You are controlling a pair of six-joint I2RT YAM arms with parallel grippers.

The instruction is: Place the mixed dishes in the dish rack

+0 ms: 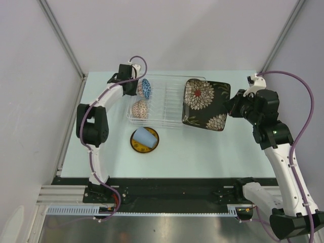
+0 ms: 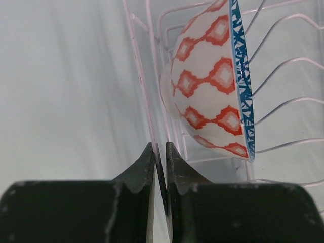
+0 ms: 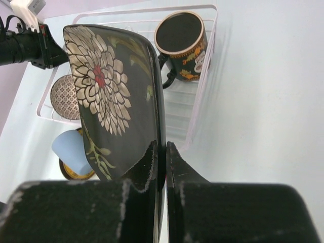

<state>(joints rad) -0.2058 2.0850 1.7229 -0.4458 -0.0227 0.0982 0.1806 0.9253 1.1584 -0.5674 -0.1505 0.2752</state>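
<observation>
Your right gripper (image 3: 161, 148) pinches the black floral square plate (image 3: 106, 96) by its edge, plate nearly flat ahead of it (over the dish rack (image 1: 164, 98)). Your left gripper (image 2: 160, 152) clamps the rack's rim, blue patterned bowl (image 2: 212, 86) just ahead.

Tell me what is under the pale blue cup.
The pale blue cup lies on the small yellow dark-rimmed plate, on the table outside the dish rack. The cup covers most of the plate's middle.

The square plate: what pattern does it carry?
The plate is black with pale red-centred flowers; clearest in the right wrist view.
</observation>
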